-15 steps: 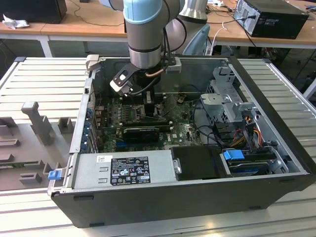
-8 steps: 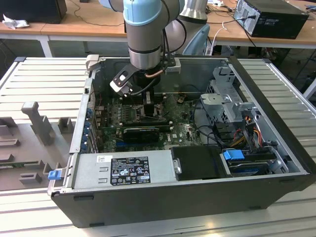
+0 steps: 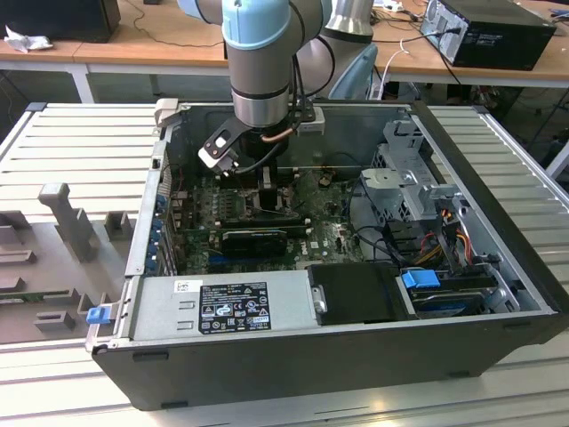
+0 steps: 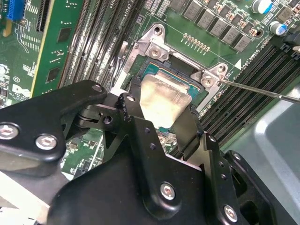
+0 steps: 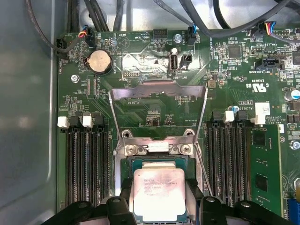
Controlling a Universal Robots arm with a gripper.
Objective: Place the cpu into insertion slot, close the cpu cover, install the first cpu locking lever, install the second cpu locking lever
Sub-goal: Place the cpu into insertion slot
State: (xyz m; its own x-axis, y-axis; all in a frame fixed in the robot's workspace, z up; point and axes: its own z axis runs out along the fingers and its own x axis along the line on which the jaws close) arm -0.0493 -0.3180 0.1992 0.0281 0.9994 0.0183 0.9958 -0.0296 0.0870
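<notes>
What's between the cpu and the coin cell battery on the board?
The open cpu cover: its silvery frame sits between the cpu and the coin cell battery, in the first wrist view.

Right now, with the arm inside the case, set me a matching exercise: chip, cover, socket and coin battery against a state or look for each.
Things:
1. chip
2. cover
3. coin battery
4. socket

States:
A. swung open, its frame lifted off the socket
B. round and silvery, set in the green board
C. between the open jaws
D. dark square with a metal rim, under the chip

Pairs: 1-C, 2-A, 3-B, 4-D
</notes>
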